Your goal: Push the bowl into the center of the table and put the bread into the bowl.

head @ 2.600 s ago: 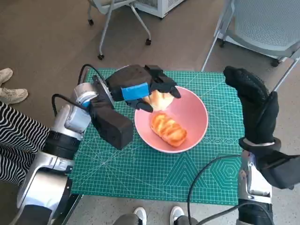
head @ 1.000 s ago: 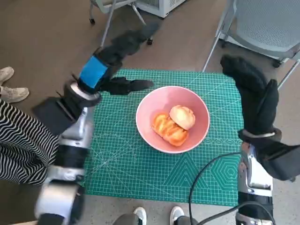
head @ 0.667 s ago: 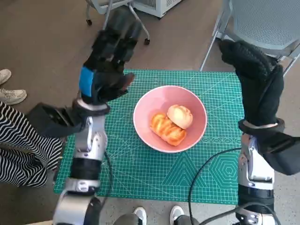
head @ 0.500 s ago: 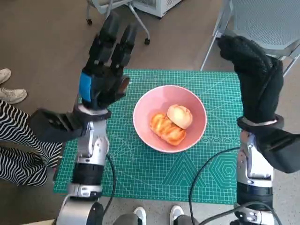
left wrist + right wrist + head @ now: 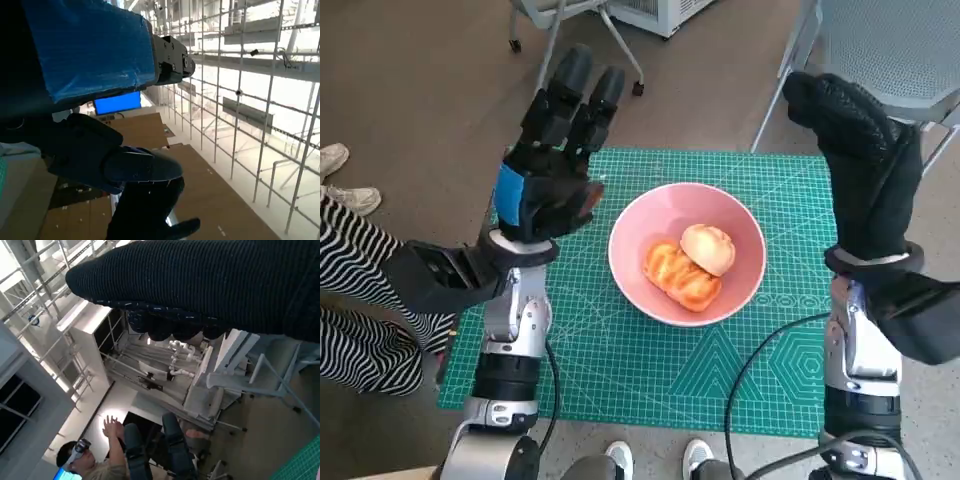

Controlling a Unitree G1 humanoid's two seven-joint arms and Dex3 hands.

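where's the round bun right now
In the head view the round bun lies inside the pink bowl, resting against the braided bread, mid-mat.

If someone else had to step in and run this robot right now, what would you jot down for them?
Left hand: raised above the left part of the green mat, fingers spread, holding nothing.
Right hand: raised over the mat's right edge, holding nothing.
Pink bowl: sits near the middle of the mat.
Bread: a long glazed roll and a round bun both lie inside the bowl, touching each other.
Done: the bowl looks centred and the bread is in it.
Left: nothing obvious; perhaps just lower the arms.
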